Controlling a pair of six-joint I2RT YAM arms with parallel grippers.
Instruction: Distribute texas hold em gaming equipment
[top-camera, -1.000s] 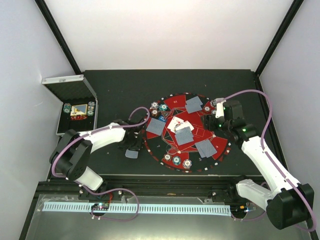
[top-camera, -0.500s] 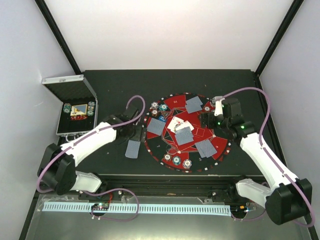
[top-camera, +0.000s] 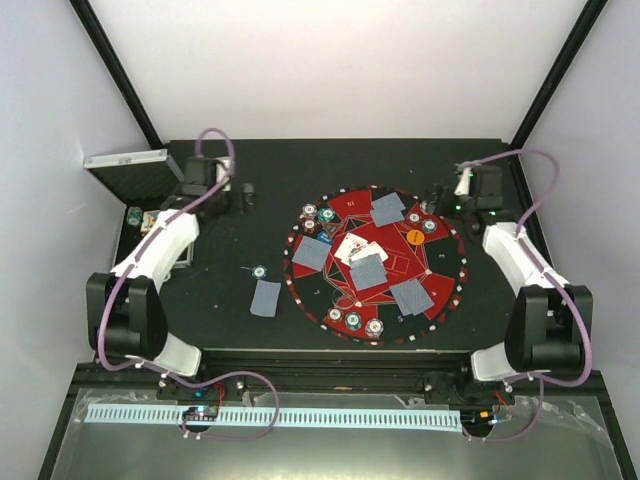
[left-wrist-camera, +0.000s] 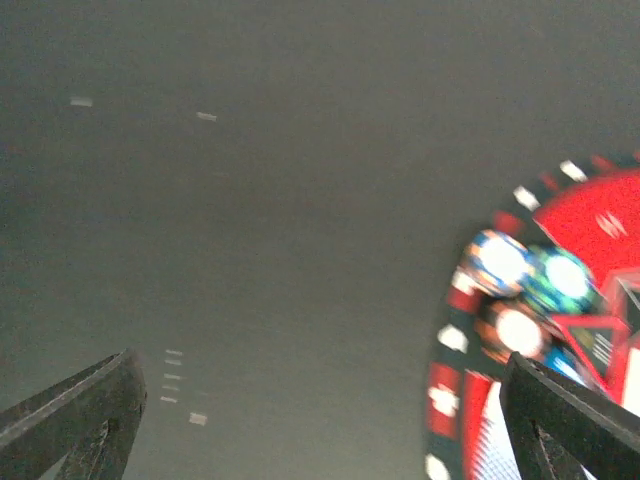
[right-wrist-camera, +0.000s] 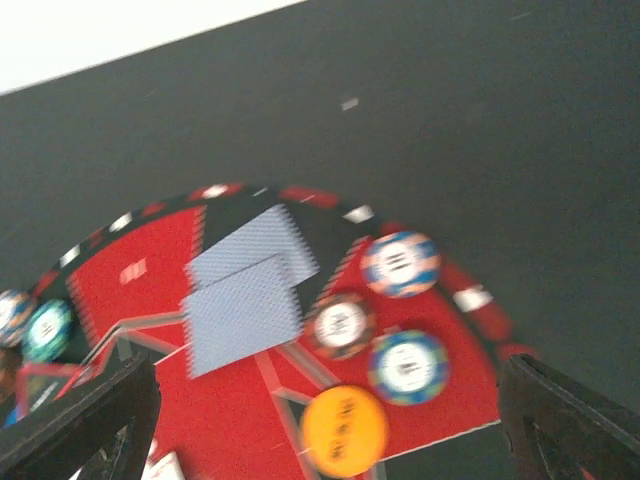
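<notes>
Both arms have swung back off the mat (top-camera: 398, 263); left gripper (left-wrist-camera: 318, 365) and right gripper (right-wrist-camera: 325, 365) gape wide, empty. A chip (top-camera: 259, 271) and card (top-camera: 266, 298) lie left of it, light and slick; I'd pinch the chip's rim.

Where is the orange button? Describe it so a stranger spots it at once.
Find the round red-and-black mat in the middle of the black table. On its right side, toward the far edge, the orange button lies beside chips. It alone is solid orange, while the chips have striped rims.
</notes>
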